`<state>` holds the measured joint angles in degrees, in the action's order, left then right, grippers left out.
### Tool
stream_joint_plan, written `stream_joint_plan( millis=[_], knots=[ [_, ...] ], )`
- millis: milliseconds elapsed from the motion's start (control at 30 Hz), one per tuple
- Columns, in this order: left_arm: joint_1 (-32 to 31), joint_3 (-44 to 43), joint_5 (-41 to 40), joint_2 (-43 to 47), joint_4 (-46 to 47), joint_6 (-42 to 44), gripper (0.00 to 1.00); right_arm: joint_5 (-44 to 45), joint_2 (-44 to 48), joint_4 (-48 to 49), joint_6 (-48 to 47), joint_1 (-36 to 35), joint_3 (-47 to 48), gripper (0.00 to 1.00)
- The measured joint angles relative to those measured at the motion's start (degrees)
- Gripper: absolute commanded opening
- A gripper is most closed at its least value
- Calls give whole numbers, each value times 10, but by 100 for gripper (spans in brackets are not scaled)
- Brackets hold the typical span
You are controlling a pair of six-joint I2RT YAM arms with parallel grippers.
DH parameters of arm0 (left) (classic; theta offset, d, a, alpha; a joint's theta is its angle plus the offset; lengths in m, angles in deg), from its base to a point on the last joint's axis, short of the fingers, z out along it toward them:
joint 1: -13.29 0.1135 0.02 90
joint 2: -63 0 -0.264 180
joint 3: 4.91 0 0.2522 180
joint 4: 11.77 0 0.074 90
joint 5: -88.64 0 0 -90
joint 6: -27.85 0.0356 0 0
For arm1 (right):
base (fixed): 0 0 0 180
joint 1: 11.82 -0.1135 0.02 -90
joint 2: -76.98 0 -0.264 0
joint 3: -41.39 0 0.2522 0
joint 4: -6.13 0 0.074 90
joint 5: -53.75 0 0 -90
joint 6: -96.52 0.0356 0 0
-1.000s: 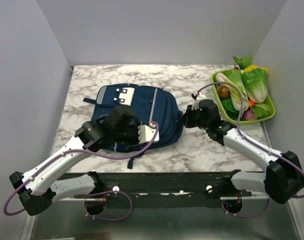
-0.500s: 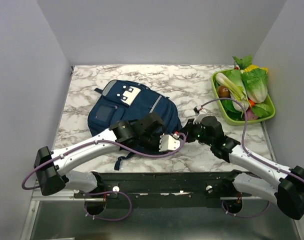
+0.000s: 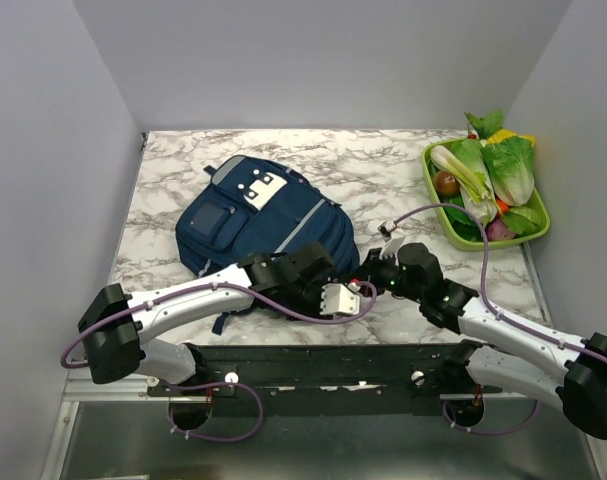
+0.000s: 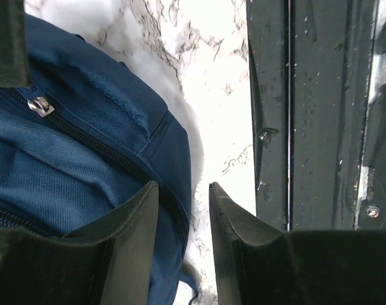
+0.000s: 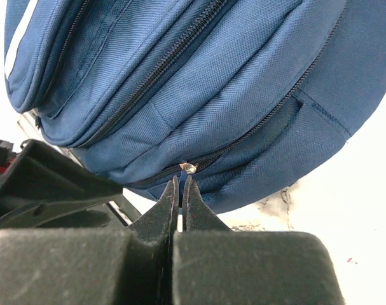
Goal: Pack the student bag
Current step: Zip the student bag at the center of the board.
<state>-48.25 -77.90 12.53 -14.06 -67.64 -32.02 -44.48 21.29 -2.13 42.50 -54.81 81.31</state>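
The student bag (image 3: 253, 225), a navy backpack with a white patch, lies flat on the marble table. My right gripper (image 3: 371, 270) is at its near right edge. In the right wrist view the gripper (image 5: 182, 184) is shut on the blue zipper pull, with the metal slider (image 5: 190, 168) just past its tips. My left gripper (image 3: 355, 292) is beside it at the bag's near corner and shows in the right wrist view (image 5: 46, 184). In the left wrist view its jaws (image 4: 183, 197) stand a narrow gap apart over the bag's seam edge (image 4: 173, 165). Table shows through the gap.
A green tray (image 3: 493, 243) of leafy vegetables stands at the far right. The black mounting rail (image 3: 333, 365) runs along the near table edge, close to the left gripper (image 4: 320, 127). Grey walls enclose the table on three sides.
My left arm swept from the bag's top to its near right corner. My right gripper moved nearer and left along the bag's edge. The bag turned slightly.
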Motion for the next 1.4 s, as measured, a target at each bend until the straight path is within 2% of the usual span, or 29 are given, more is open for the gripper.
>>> stream_joint_plan(
  millis=[333, 600, 767, 1067, 1100, 1133, 1167, 1200, 1400],
  knots=[
    [-2, 44, -63, 7, 44, -7, 29, -1, -7, 0, 7, -33, 0, 1],
    [-2, 28, -105, 29, 47, -21, 30, 0, -2, 0, 12, -38, -2, 1],
    [-3, 29, -120, 45, 48, -24, 40, -1, 0, -1, 15, -40, -3, 1],
    [-5, 44, -120, 26, 52, -28, 40, -1, 6, -9, 15, -43, -3, 1],
    [-5, 44, -120, 25, 53, -28, 36, -1, 7, -11, 15, -43, -3, 1],
    [-5, 45, -120, 24, 55, -28, 18, -1, 9, -12, 15, -43, -3, 1],
    [-5, 46, -120, 24, 57, -28, 4, -1, 10, -13, 15, -43, -3, 1],
    [-5, 49, -122, 23, 59, -29, 0, -1, 11, -14, 15, -43, -3, 1],
    [-4, 57, -131, 24, 68, -25, 0, 0, 14, -22, 15, -44, -3, 1]
  ],
)
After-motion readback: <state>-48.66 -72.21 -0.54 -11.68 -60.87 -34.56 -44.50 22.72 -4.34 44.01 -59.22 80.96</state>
